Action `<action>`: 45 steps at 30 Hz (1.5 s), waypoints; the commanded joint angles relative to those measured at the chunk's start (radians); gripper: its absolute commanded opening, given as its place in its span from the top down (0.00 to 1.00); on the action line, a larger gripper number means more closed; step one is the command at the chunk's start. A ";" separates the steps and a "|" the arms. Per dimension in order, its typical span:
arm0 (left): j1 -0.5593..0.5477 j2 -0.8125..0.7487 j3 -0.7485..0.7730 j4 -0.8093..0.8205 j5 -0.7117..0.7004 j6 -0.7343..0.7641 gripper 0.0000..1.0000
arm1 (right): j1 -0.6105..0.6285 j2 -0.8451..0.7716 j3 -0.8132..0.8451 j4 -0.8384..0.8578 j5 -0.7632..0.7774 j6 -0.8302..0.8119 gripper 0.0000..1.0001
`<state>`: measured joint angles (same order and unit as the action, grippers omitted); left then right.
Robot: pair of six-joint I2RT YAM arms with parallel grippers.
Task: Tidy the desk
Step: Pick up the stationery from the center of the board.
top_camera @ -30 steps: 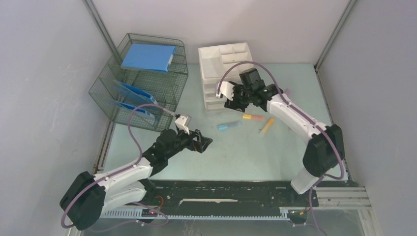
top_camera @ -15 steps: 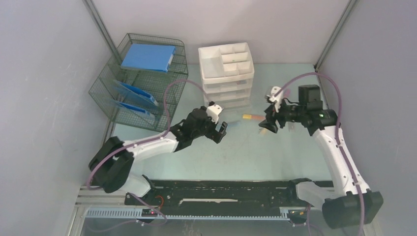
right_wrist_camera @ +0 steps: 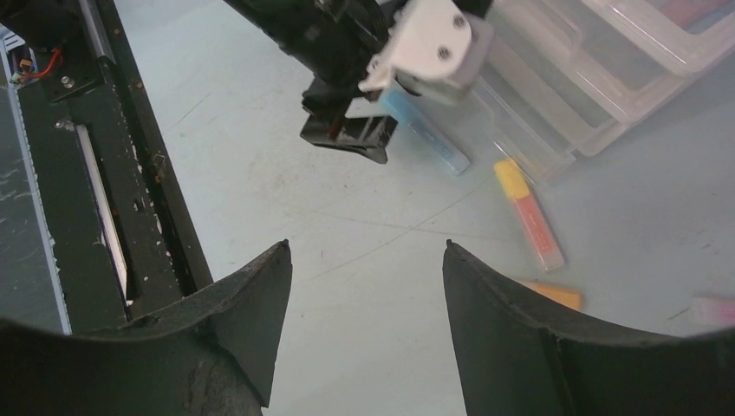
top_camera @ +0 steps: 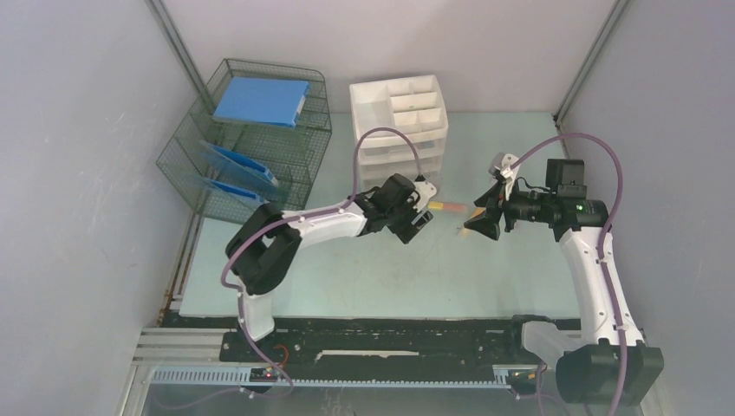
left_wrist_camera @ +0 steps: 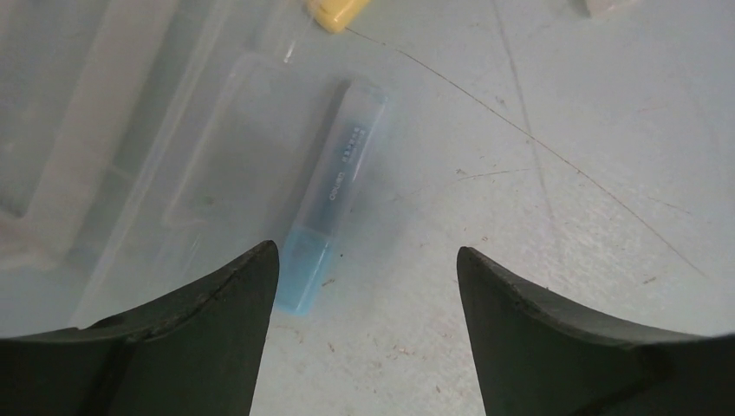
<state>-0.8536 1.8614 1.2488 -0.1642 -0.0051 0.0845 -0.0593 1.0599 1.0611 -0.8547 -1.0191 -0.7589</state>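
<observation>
Moved since the earlier frames: the left arm is now reaching from the near-left corner across to the foot of the drawer unit [top_camera: 399, 130], and the right arm is now standing off to the right, away from that unit. Left pincer [top_camera: 414, 221]: hovering low with its fingers spread wide and nothing between them. The left wrist view is showing the blue highlighter [left_wrist_camera: 334, 195] lying flat beneath the gap, its blue cap close to the left fingertip [left_wrist_camera: 260, 269]. Blue highlighter: resting on the surface [top_camera: 364, 277] just beside the base of the drawer unit. Right pincer [top_camera: 481, 224]: pointing leftward toward the left pincer, fingers apart and gripping nothing. Yellow-and-orange highlighter [top_camera: 446, 206]: lying on the surface between the two pincers, near the drawer unit's front corner. Orange marker [right_wrist_camera: 550, 295]: lying just nearer than it in the right wrist view. Surface: pale mint-green, filling the middle of the top view and carrying every item listed. Wire rack [top_camera: 251, 147]: standing at the far left of the surface, with a blue book [top_camera: 260, 100] lying on its top tier. Black rail [top_camera: 390, 334]: running along the near edge.
</observation>
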 commanded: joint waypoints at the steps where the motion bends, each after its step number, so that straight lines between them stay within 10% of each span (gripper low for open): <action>1: -0.007 0.077 0.103 -0.115 -0.026 0.063 0.19 | -0.005 -0.012 0.004 -0.018 -0.029 -0.015 0.28; 16: 0.008 0.230 0.238 -0.178 -0.004 0.081 0.30 | -0.003 -0.015 0.005 -0.030 -0.024 -0.035 0.29; 27: 0.020 0.241 0.211 -0.175 0.017 0.032 0.64 | -0.002 -0.014 0.005 -0.036 -0.025 -0.042 0.29; 33: 0.015 0.129 0.092 -0.100 0.043 0.002 0.90 | -0.002 -0.012 0.005 -0.038 -0.024 -0.045 0.29; 45: 0.019 -0.145 0.041 -0.117 0.039 0.177 1.00 | -0.002 -0.019 0.004 -0.039 -0.015 -0.052 0.29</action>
<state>-0.8402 1.8076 1.2400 -0.2737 0.0711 0.1593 -0.0593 1.0599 1.0611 -0.8906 -1.0241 -0.7876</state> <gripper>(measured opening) 0.248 0.710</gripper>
